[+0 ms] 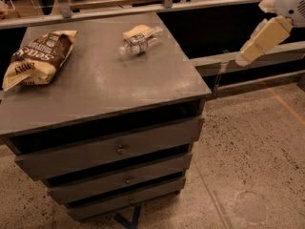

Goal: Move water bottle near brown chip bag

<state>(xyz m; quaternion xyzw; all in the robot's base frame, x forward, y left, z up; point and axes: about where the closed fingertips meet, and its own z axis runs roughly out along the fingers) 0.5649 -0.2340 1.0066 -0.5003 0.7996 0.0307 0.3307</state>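
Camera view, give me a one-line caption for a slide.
Water bottle lies by a yellow wedge on the cabinet, brown chip bag apart, pincer hovers beyond the cabinet.

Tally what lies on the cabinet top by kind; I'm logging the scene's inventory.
Chip bags: 1, the brown chip bag
Bottles: 1, the water bottle
Sponges: 1, the pale yellow sponge beside the bottle
Total: 3
The end effector hangs beyond the right edge of the cabinet.
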